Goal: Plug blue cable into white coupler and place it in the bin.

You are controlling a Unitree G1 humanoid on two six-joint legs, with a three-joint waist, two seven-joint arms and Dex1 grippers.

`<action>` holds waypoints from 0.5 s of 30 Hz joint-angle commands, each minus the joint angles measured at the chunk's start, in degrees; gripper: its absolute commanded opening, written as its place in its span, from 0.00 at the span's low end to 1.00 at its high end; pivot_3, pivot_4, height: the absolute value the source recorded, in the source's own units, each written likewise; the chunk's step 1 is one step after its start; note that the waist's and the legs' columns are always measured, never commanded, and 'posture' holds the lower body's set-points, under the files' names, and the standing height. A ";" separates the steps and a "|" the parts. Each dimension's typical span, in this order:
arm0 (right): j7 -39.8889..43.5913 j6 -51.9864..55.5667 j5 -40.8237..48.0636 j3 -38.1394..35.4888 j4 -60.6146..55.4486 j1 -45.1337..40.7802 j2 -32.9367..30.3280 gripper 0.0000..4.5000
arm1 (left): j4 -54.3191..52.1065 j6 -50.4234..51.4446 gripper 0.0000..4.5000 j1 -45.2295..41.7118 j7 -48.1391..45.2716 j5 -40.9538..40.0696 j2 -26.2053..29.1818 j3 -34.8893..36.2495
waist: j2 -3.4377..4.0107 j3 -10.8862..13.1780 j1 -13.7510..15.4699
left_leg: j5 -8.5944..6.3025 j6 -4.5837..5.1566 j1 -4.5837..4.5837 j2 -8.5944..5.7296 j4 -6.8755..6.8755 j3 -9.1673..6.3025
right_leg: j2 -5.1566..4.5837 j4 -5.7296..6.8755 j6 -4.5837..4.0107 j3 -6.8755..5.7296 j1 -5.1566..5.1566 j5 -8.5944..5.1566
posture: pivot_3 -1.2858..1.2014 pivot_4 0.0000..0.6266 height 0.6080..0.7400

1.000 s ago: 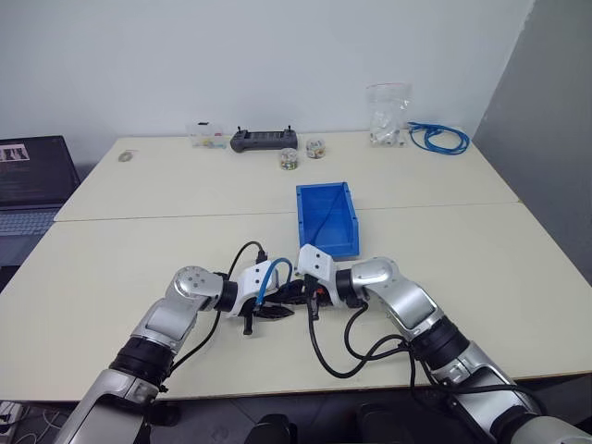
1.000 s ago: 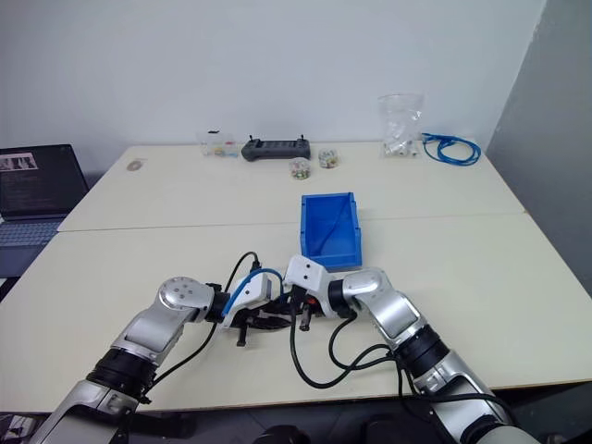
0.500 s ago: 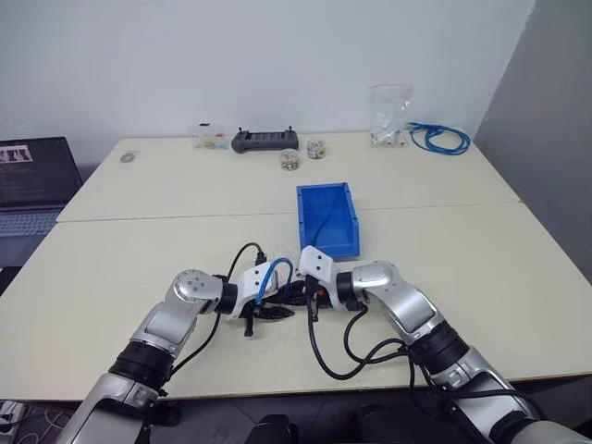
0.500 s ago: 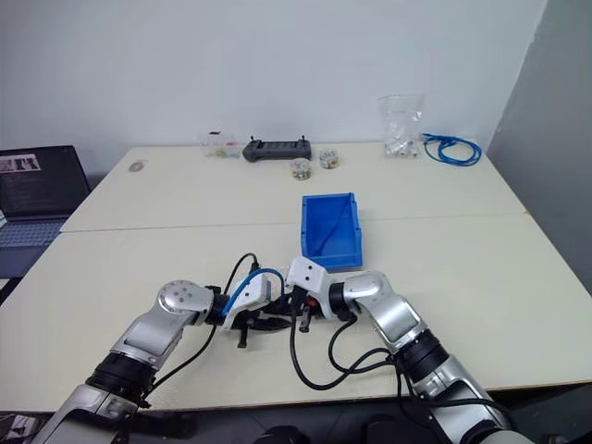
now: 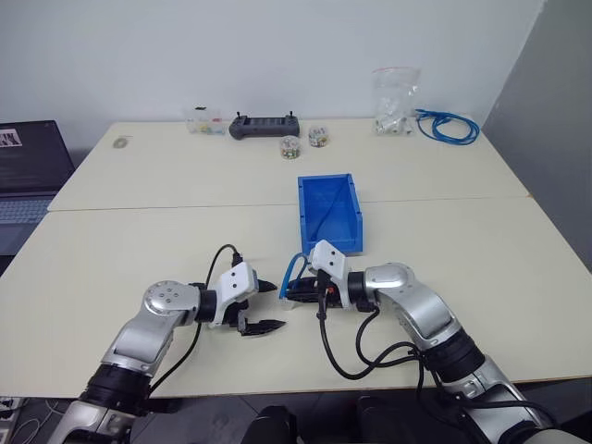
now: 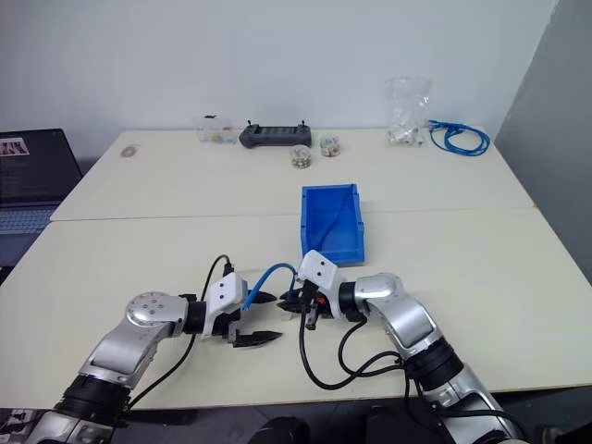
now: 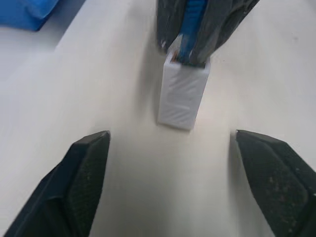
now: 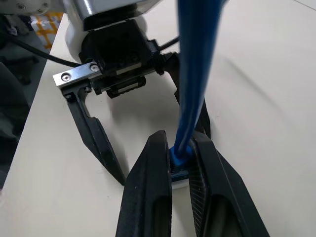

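Observation:
The white coupler (image 7: 181,94) hangs on the plug end of the blue cable (image 7: 190,22), which is pushed into its top. My right gripper (image 8: 178,142) is shut on the cable just behind the coupler, low over the table. From there the cable arcs up and back (image 6: 268,275). My left gripper (image 5: 265,306) stands open a little to the left of the coupler, its fingers (image 7: 81,182) apart from it on both sides. The blue bin (image 5: 344,220) stands just beyond both grippers.
Along the table's far edge lie a black controller (image 5: 264,123), two small jars (image 5: 290,146), a clear plastic bag (image 5: 393,97) and a coiled blue cable bundle (image 5: 447,127). A laptop (image 5: 28,171) sits off the left side. Black arm cables loop on the table near me.
My left gripper has opened, let go of the coupler and shifted only slightly to the left. The right gripper keeps the cable with the coupler on it. The camera view has tilted.

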 commanded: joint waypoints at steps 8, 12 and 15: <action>-8.20 17.21 14.39 -21.66 -8.50 -8.22 -1.28 0.04 | -19.88 14.51 0.95 -3.87 13.22 -3.83 -0.47 7.15 | -0.37 0.94 0.19 | 0.19 -0.39 -1.04 -0.03 0.15 -0.02 | -0.04 0.05 -0.09 -0.07 -0.97 0.18 | 0.52 0.24 1.00; -12.24 21.26 17.07 -28.87 -0.33 -18.22 -2.69 0.04 | -23.76 20.97 0.95 -8.15 17.21 -4.45 -2.06 5.63 | -0.37 1.18 0.15 | 0.22 -0.44 -1.18 -0.06 0.27 0.04 | -0.05 0.06 -0.06 -0.03 -1.03 0.23 | 0.52 0.24 1.00; -12.00 19.90 15.43 -27.78 8.79 -24.19 -4.14 0.04 | -23.92 22.81 0.95 -11.31 18.88 -4.27 -3.09 4.36 | -0.39 1.16 -0.23 | 0.22 -0.43 -1.07 -0.05 0.31 0.12 | -0.04 0.06 -0.05 -0.01 -0.94 0.24 | 0.52 0.24 1.00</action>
